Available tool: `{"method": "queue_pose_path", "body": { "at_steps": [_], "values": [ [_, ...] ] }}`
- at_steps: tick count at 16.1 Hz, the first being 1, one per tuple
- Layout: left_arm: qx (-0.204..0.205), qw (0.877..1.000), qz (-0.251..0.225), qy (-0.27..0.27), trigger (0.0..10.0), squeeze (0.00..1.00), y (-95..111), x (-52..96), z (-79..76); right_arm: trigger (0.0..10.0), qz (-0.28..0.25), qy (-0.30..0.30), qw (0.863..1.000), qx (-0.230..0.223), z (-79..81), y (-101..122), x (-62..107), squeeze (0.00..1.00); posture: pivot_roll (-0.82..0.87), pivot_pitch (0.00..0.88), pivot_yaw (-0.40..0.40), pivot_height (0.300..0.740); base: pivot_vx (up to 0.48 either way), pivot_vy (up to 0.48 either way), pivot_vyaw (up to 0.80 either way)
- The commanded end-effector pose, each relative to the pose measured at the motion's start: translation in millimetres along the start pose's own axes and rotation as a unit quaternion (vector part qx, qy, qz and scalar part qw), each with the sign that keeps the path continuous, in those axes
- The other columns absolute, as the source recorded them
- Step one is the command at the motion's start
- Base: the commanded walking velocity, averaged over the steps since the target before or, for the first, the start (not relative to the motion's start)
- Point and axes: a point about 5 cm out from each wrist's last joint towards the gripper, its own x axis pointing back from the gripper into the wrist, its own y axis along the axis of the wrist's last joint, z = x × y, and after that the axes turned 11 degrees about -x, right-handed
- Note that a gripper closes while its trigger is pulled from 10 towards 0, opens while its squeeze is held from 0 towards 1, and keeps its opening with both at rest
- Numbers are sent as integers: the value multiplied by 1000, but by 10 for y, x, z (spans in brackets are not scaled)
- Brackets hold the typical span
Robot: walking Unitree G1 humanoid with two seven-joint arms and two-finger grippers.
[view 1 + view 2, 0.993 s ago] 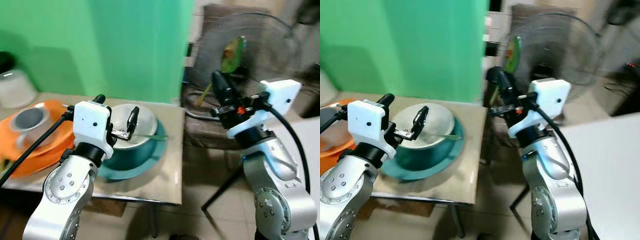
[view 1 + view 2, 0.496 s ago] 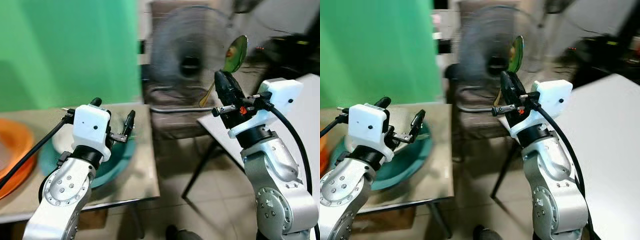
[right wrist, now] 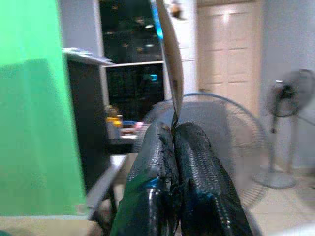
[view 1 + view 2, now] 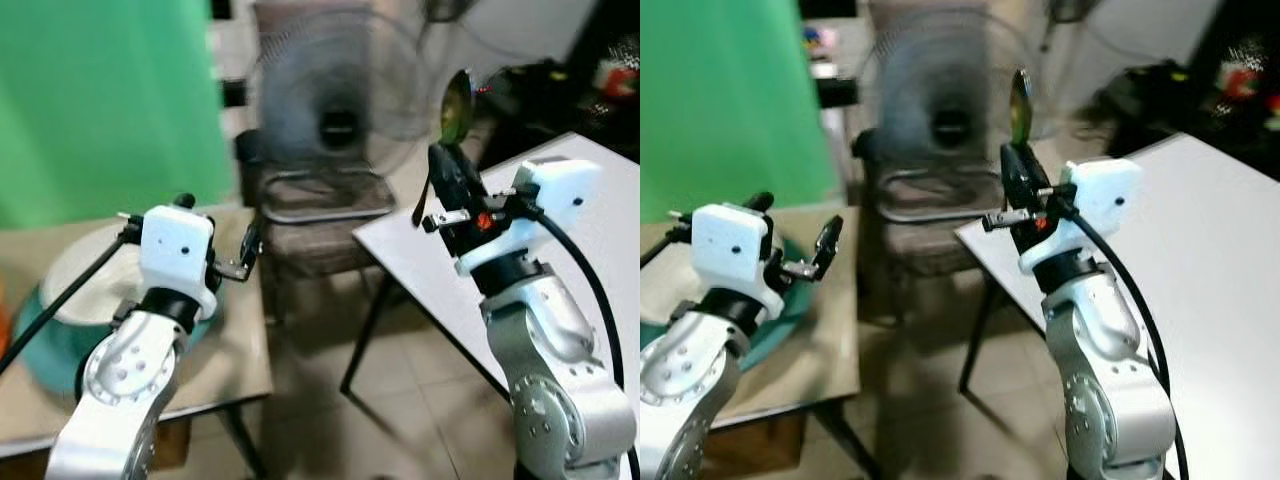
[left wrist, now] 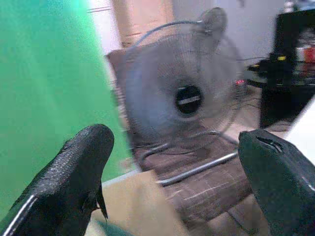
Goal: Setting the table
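Above the near corner of the white table [image 4: 590, 190], our right gripper [image 4: 447, 178] pinches a spoon [image 4: 458, 98] upright while our left gripper [image 4: 247, 250] hangs spread and empty, so we should lower it slowly, tilting flat before release.

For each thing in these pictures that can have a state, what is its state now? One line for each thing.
Right gripper: fingers shut on the spoon, raised at the white table's edge.
Spoon: held upright, bowl up.
Left gripper: fingers open, holding nothing.
Teal plate: on the brown table, a white bowl on it.
White bowl: upright on the teal plate.
Fan: running, its blades a blur.
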Motion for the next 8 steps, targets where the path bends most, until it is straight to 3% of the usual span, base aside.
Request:
{"method": "queue_pose_path", "body": {
  "at_steps": [1, 4, 8],
  "values": [
    [7, 1000, 2, -5, 10000, 0, 5, -7, -29, 10000, -8, -14, 1000, 9, -56, 45, 15, 0, -68, 26, -13, 740, 0, 0, -800],
    [38, 999, 16, -25, 10000, 0, -14, -6, -79, 10000, -3, -30, 999, 11, -101, 31, 18, 0, -72, 25, -15, 740, 0, 0, -800],
    [36, 999, 8, 0, 10000, 0, -30, -35, -43, 10000, 12, -42, 999, 11, -134, 0, 25, 0, -78, 23, -9, 740, 0, 0, -800]
  ]
}}
